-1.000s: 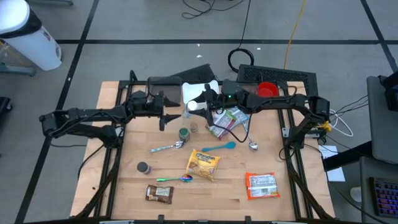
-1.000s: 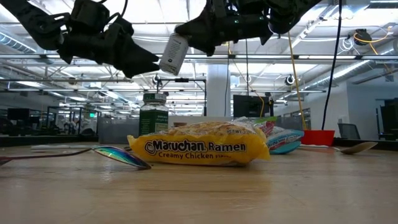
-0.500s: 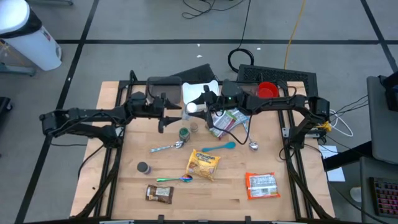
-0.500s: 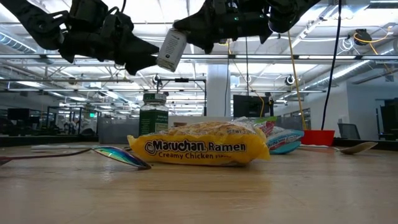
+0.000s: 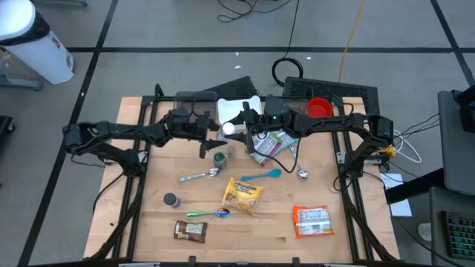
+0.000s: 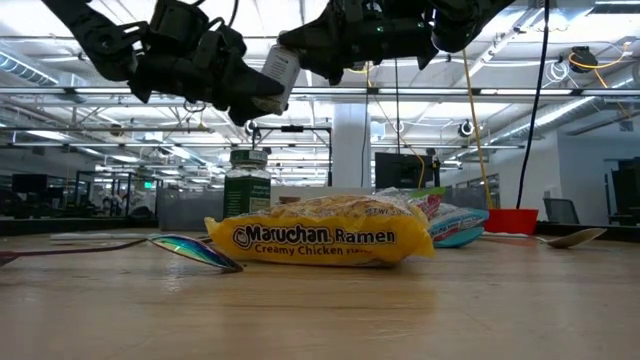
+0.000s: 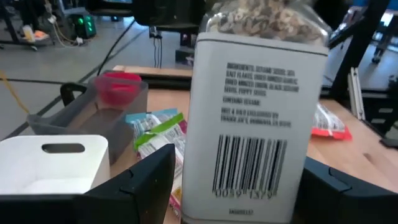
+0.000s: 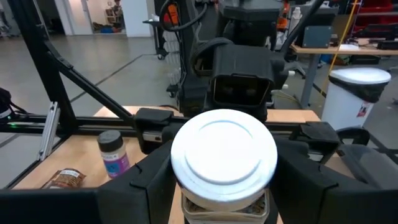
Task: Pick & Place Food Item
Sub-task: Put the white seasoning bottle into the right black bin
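Note:
A spice jar point(image 6: 279, 68) with a white lid point(image 8: 224, 151) and a barcode label point(image 7: 252, 124) hangs high above the table's far middle, with my right gripper point(image 8: 225, 186) shut on it. My left gripper point(image 5: 214, 132) stands open. Its two fingers point(image 7: 146, 183) stand either side of the jar's lower body; whether they touch it I cannot tell. On the table rest a yellow ramen pack point(image 5: 243, 196), a green-lidded jar point(image 5: 220, 158), an orange packet point(image 5: 312, 220) and a brown bar point(image 5: 189, 231). My right gripper pinches the jar between its two fingers just below the white lid point(image 8: 224, 208). The fingers come about level from the table's right side. The jar is lifted clear of the table and tilted, lid uppermost, its lower body toward my left gripper.
Colourful snack packets point(image 5: 271, 144) lie under the right arm. A white bin point(image 5: 237, 110) and a red bowl point(image 5: 318, 107) stand at the far edge. Spoons point(image 5: 199, 176) and a small dark-lidded jar point(image 5: 171, 199) lie on the wooden table point(image 5: 349, 237).
My left gripper has moved toward the table's right edge, up to the held jar, so that its fingers now stand around the jar's lower body. The jar and my right gripper have kept still.

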